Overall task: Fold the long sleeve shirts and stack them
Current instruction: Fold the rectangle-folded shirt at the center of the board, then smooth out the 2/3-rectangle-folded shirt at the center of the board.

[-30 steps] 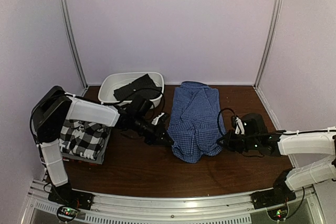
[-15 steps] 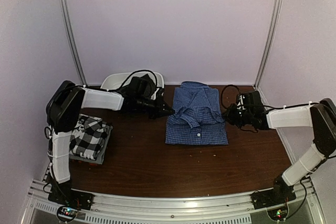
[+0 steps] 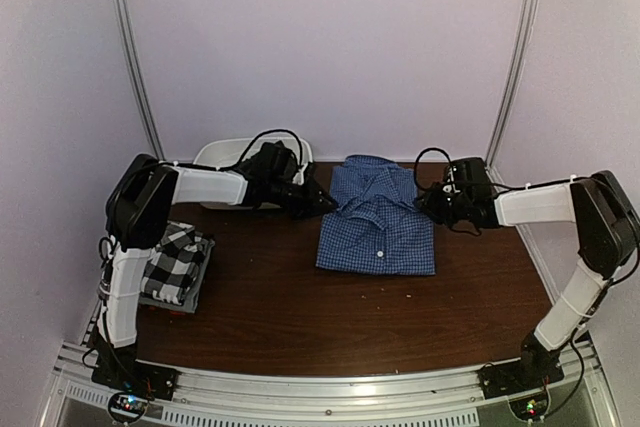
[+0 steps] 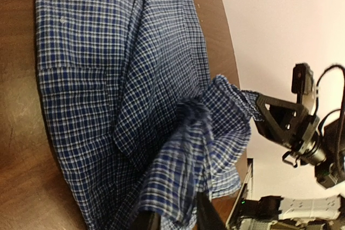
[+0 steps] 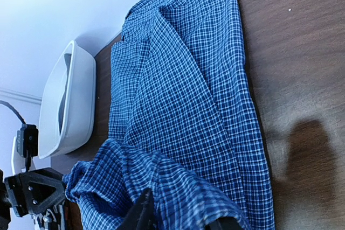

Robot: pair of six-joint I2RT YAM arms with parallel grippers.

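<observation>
The blue-and-white check shirt [image 3: 377, 232] lies folded into a rough rectangle at the middle of the table [image 3: 300, 327], collar end toward the back wall and one white button showing on its near half. Both arms reach in from the sides to its far part. The left claw [image 3: 322, 203] is at the shirt's left edge and the right claw [image 3: 424, 203] at its right edge. In the left wrist view, a bunched ridge of check cloth rises off the flat layers and runs down between the two dark fingers [image 4: 207, 215], which stand a little apart. Whether they pinch the cloth or only flank it, I cannot tell. The right wrist view shows the same thing from the other side – a rumpled fold between its fingers [image 5: 142, 212], with the grip just as unclear. At the table's left edge, the black-and-white plaid shirt [image 3: 175, 259] sits folded on top of a small pile. The white basin [image 3: 215, 155] stands at the back left, partly hidden behind the left arm – something dark lies in it.
</observation>
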